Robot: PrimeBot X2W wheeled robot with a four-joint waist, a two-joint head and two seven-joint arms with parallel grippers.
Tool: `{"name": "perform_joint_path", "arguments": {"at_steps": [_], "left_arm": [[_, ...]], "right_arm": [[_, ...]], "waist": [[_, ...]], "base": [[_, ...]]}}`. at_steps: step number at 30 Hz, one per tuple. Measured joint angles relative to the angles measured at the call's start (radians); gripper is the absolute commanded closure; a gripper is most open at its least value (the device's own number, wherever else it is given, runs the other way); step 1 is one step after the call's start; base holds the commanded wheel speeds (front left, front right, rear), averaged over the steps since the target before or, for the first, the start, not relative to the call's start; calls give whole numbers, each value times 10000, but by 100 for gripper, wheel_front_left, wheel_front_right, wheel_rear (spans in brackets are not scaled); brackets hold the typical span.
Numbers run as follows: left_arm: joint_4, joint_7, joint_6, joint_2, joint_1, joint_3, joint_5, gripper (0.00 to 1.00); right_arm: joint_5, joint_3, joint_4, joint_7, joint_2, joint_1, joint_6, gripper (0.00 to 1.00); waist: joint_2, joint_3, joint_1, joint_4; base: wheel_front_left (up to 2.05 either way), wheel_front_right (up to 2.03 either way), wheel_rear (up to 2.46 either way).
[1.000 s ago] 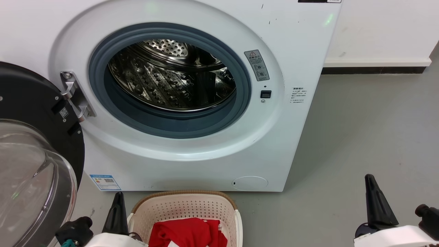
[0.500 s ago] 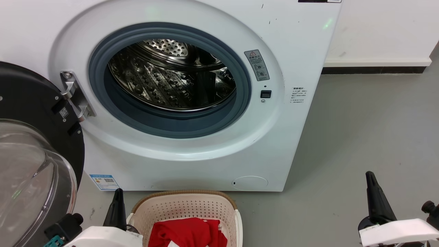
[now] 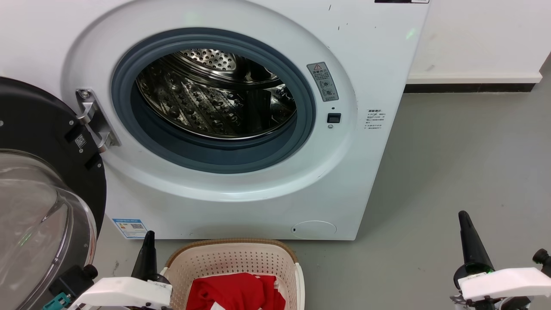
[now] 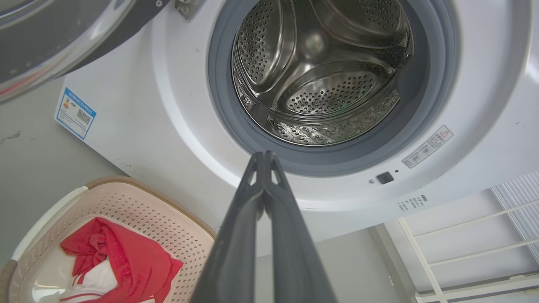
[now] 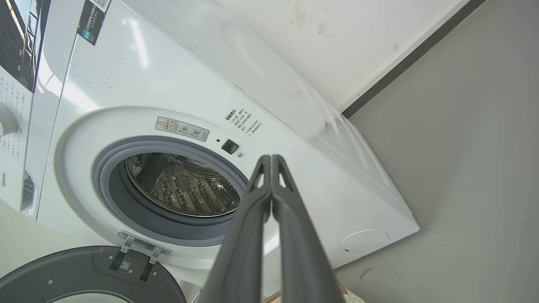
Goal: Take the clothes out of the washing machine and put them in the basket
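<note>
Clothes [image 3: 234, 290] of bright red fabric with white trim are lying at the near edge of the cream-white perforated plastic basket [image 3: 232, 244], just before the large white washing machine [image 3: 379, 64]. You are holding both claws closed: left gripper [image 4: 263, 155] beside the basket's left rim, right gripper [image 5: 271, 156] well apart over grey floor [image 3: 452, 150].

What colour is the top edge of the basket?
Brown. The basket rim shows best in the head view.

Edge crops the clothes [image 3: 232, 290] — possibly two.
</note>
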Motion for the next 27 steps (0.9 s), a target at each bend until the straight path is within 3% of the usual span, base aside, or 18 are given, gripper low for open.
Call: {"name": "perform_joint_path", "arguments": {"at_steps": [27], "left_arm": [[320, 727, -301, 0, -476, 240, -3127, 100]], "right_arm": [[3106, -128, 483, 754, -27, -484, -2, 100]], "waist": [[0, 8, -1, 27]], "base": [[0, 0, 0]]}}
